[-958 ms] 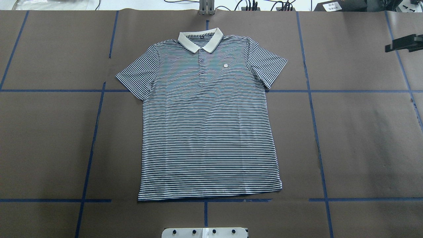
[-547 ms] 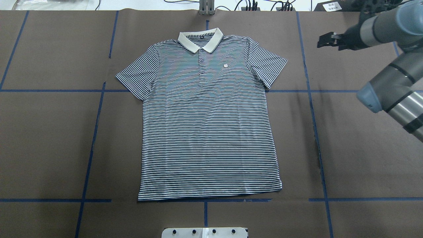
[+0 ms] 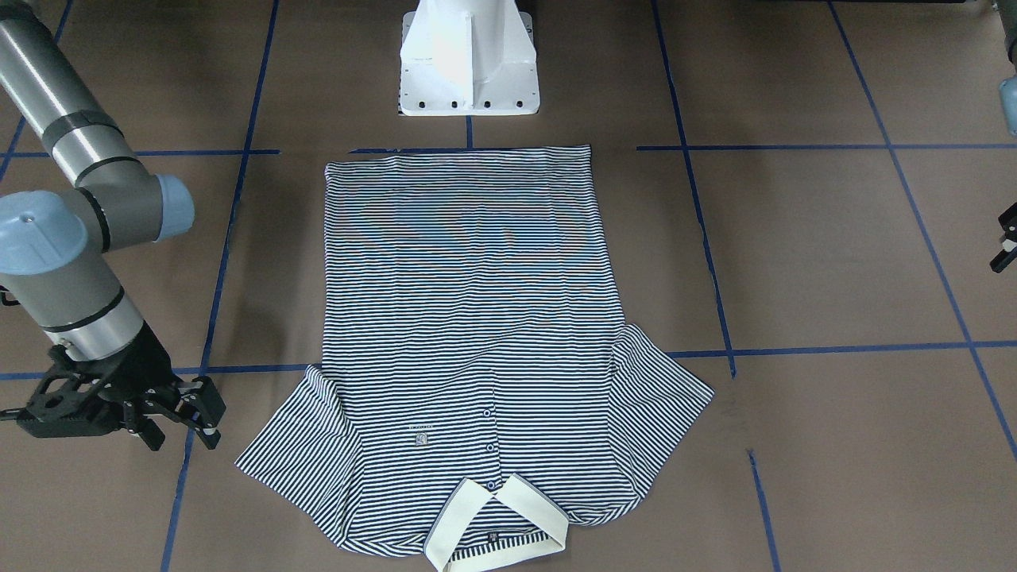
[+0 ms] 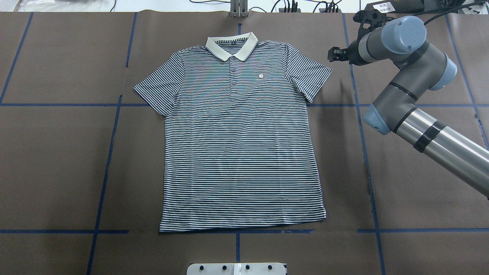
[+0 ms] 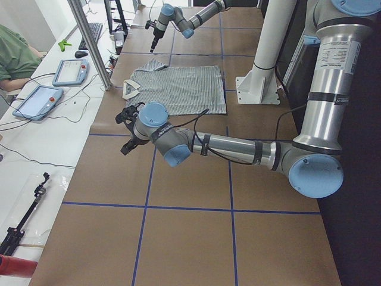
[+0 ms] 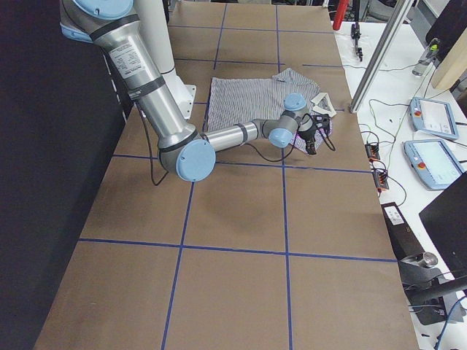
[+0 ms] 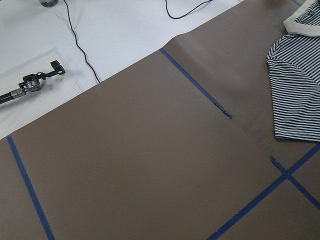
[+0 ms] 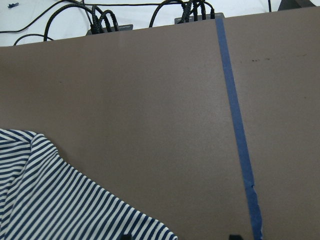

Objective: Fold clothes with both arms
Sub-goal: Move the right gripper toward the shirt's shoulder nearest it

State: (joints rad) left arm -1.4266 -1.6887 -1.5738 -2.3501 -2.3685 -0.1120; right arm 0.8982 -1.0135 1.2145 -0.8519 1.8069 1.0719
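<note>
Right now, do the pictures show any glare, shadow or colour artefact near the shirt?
Exterior front-facing view: faint rainbow tints cross the polo shirt, and the white pedestal is nearly washed out. Overhead exterior view: the right arm casts a soft shadow on the table beside the polo shirt. Both wrist views look sharp.

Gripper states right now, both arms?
Left gripper: holding nothing; whether the jaws are open cannot be told.
Right gripper: jaws open, holding nothing.
</note>
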